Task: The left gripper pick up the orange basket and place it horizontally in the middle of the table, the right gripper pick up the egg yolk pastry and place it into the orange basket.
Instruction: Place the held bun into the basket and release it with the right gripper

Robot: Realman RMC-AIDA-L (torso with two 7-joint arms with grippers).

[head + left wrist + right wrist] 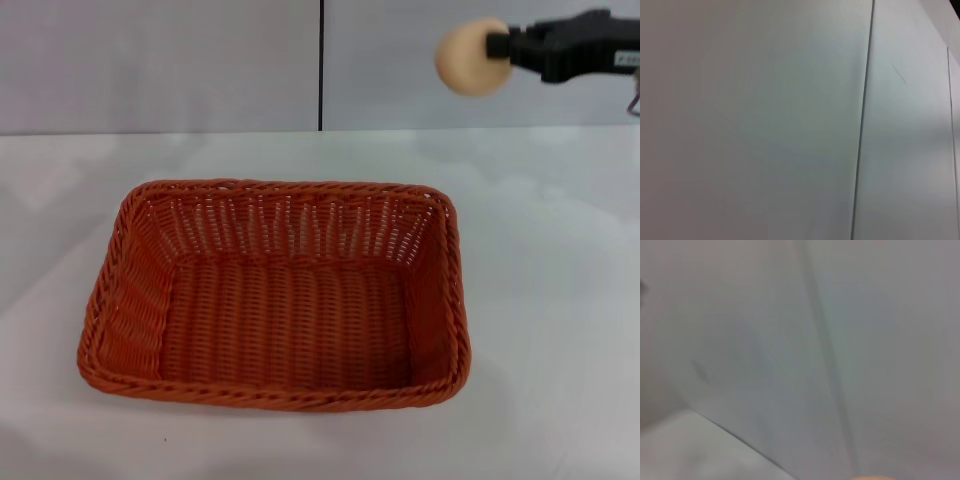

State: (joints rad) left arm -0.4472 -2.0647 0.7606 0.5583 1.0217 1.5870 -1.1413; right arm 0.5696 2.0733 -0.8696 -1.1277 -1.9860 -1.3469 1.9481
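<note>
The white worktop (560, 300) fills most of the head view, running from the lower edge up to a pale wall with a dark vertical seam. On it, in the middle and slightly left of centre, sits the orange basket (275, 290), lying flat with its long side across the frame, empty, its braided rim unbroken all round; that half of the task looks done. The left gripper does not appear in any view, and its wrist camera shows only the bare wall, so that arm seems parked out of the way. In the upper right of the frame the right gripper (500, 45) reaches in from the right edge, well above the worktop, its fingers clenched on the egg yolk pastry (472, 56), which sticks out leftward from the tips, up and to the right of the basket rather than over it. A thin peach sliver at the bottom edge of the right wrist view is probably the same pastry. The pastry is likely light, soft and crumbly, so a gentle hold across its widest part suits it, and a hard squeeze could dent or crack it. It probably needs carrying over the basket and lowering close before release.
</note>
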